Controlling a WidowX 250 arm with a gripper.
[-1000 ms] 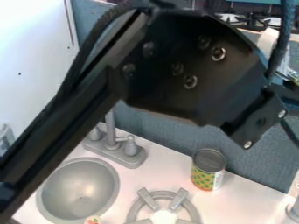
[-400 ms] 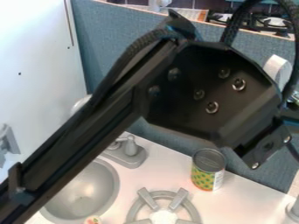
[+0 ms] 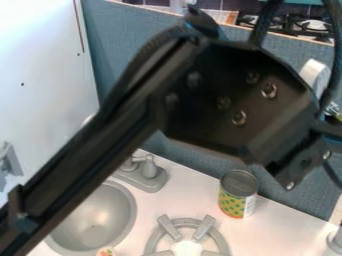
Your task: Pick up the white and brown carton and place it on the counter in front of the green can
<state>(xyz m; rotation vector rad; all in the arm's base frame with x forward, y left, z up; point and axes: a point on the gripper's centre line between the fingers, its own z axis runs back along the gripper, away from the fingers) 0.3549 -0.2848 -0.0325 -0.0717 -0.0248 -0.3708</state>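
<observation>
The black arm crosses from the lower left to the upper right, high above the counter, with its wrist end at the right edge; the gripper itself is out of sight. A can (image 3: 238, 194) with a green and yellow label stands upright at the back of the counter, below the arm and apart from it. Left of the can is the round grey burner (image 3: 186, 239). The grey sink (image 3: 97, 220) lies at lower left, partly hidden by the arm. A small object with an orange and green pattern (image 3: 105, 251) shows at the bottom edge by the sink's rim.
A grey faucet base (image 3: 143, 176) stands behind the sink. A blue-grey partition (image 3: 292, 201) runs along the counter's back, and a white wall (image 3: 40, 75) rises at left. A grey fixture (image 3: 336, 242) is at the right edge.
Since the first frame the arm has shifted down and to the right, uncovering more of the partition. Since the second it has moved slightly left. The can has stayed put.
</observation>
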